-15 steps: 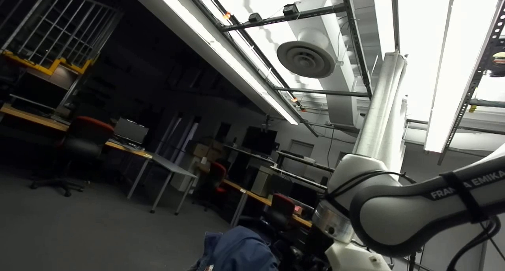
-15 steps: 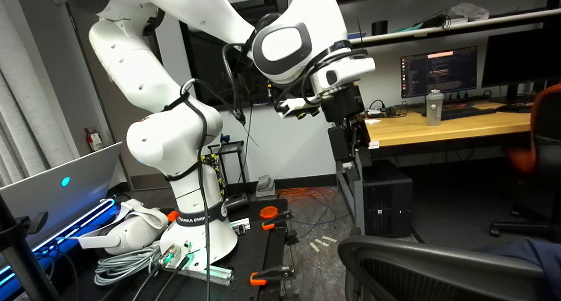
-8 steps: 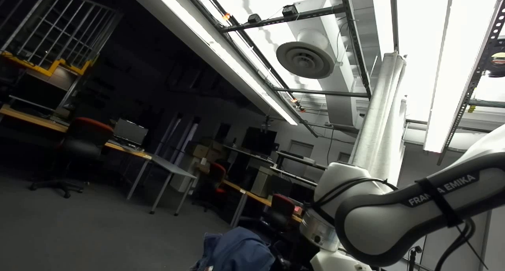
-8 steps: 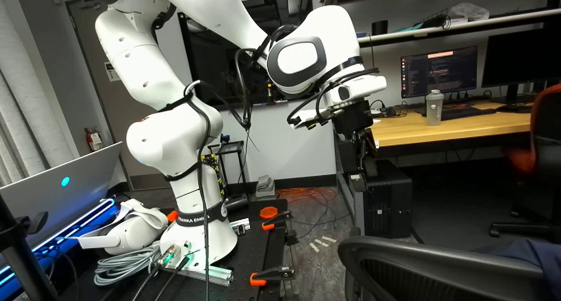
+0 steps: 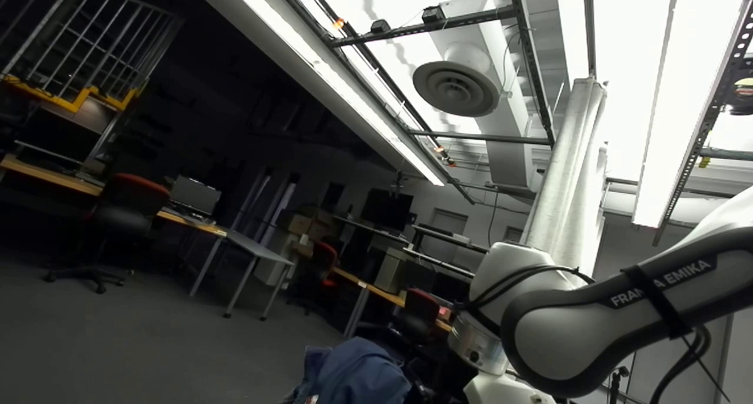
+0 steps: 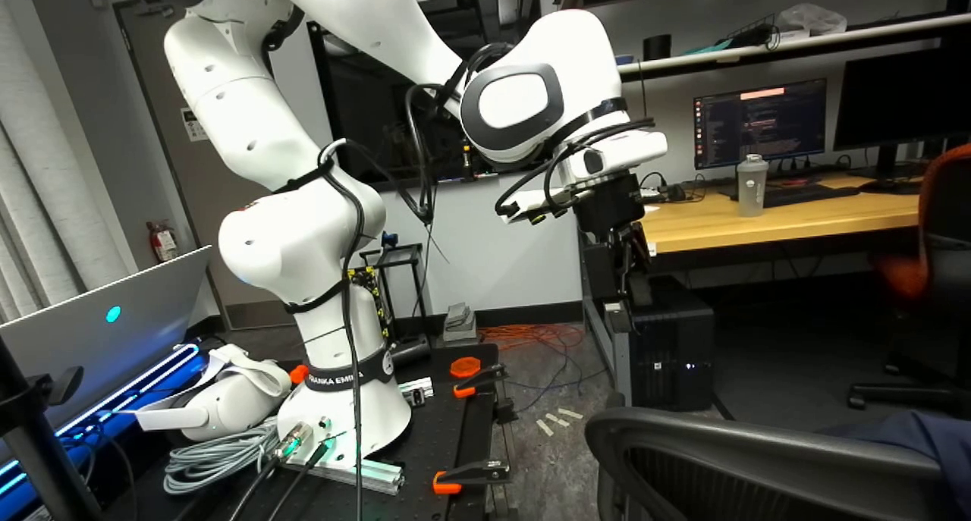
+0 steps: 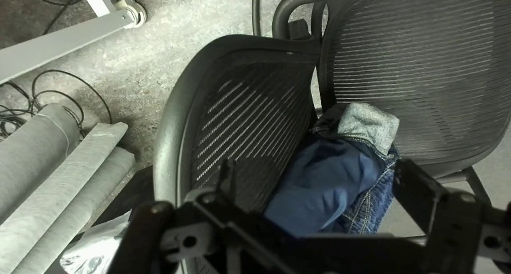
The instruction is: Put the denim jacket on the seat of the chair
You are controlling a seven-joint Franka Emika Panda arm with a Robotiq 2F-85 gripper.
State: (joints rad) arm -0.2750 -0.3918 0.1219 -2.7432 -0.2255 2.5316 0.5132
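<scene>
The denim jacket (image 7: 323,178), a rumpled blue bundle with a pale grey folded end, lies where the chair's mesh backrest (image 7: 243,106) meets one side of the seat (image 7: 415,66). What bears its weight is hidden. It also shows at the bottom of an exterior view (image 5: 359,374) and as a strip of cloth (image 6: 910,434) behind the chair (image 6: 758,449). My gripper (image 7: 315,168) is open, fingers wide apart with the jacket visible below between them, nothing held. In an exterior view the gripper (image 6: 630,305) points down, higher than the chair back and apart from the jacket.
An armrest (image 7: 291,10) stands at the seat's far side. Grey rolls (image 7: 48,178) and a white table leg (image 7: 60,38) are on the floor to the left. A wooden desk (image 6: 766,221) and a black computer tower (image 6: 671,346) stand behind the gripper.
Over the second the arm has come down, and in an exterior view its gripper has shifted slightly right. In the last half second it has hardly moved. The jacket lies as before.
</scene>
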